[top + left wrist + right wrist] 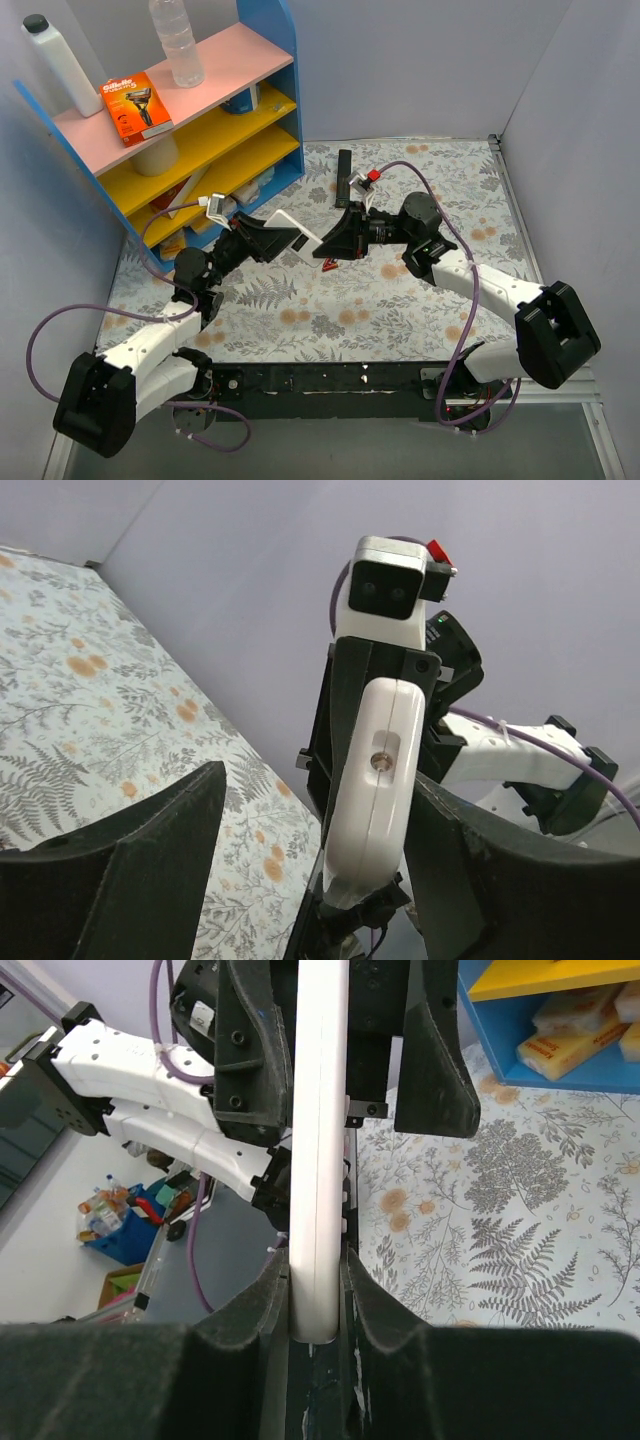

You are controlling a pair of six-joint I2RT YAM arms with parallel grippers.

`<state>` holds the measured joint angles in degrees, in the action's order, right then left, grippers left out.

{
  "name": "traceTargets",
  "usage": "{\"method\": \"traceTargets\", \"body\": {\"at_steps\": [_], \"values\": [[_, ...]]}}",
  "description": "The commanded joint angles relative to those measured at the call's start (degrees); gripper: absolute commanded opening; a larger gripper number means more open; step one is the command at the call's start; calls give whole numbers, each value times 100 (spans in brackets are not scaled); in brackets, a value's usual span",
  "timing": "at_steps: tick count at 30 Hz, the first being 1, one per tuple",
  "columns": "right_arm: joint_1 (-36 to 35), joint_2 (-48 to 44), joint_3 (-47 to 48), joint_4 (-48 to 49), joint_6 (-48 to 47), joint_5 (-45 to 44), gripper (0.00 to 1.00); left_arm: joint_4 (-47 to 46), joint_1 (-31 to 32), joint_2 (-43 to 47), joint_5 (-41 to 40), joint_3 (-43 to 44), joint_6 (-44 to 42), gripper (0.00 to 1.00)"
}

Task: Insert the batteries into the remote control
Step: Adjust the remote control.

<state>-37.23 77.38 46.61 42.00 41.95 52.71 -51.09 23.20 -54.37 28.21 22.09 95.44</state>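
Note:
The remote control (pixel 291 226) shows a white face with a dark rectangle in it, and a screw hole in the left wrist view (pixel 372 780). It is held off the mat between the two arms. My right gripper (pixel 324 245) is shut on one end of it, its pads pinching the remote's thin white edge (pixel 318 1160) in the right wrist view (pixel 318 1295). My left gripper (pixel 283 238) is open, its fingers (pixel 130 880) straddling the other end; the remote lies close to the right finger and well apart from the left one. The batteries lie on the mat below the remote.
A slim black remote (pixel 344 177) lies on the floral mat (pixel 400 300) at the back. The small red batteries lie on the mat under the right gripper. A blue shelf unit (pixel 180 130) with boxes and bottles stands at the back left. Grey walls enclose the mat.

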Motion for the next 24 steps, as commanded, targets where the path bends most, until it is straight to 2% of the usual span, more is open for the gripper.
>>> {"method": "traceTargets", "body": {"at_steps": [1,4,10,14,16,18,19,22,24], "values": [[14,40,85,783,340,249,1,-1429,-35,-468,651,-3,695,64],[49,75,33,950,445,214,1,-1676,-35,-548,739,-20,818,56],[137,128,-47,1074,568,249,1,-1588,-35,-460,633,-47,801,42],[146,242,-38,1074,665,258,1,-1641,-26,-566,660,15,827,14],[155,277,-20,995,656,188,3,-1624,-26,-601,642,32,819,8],[155,260,15,750,586,117,17,-1432,-35,-584,528,33,678,3],[155,260,50,574,403,-5,36,-1300,-26,-523,476,50,608,2],[155,154,164,-321,-10,-478,65,-606,0,-251,142,50,108,0],[155,67,191,-822,-108,-726,71,-183,44,-110,-217,6,-225,0]]}}
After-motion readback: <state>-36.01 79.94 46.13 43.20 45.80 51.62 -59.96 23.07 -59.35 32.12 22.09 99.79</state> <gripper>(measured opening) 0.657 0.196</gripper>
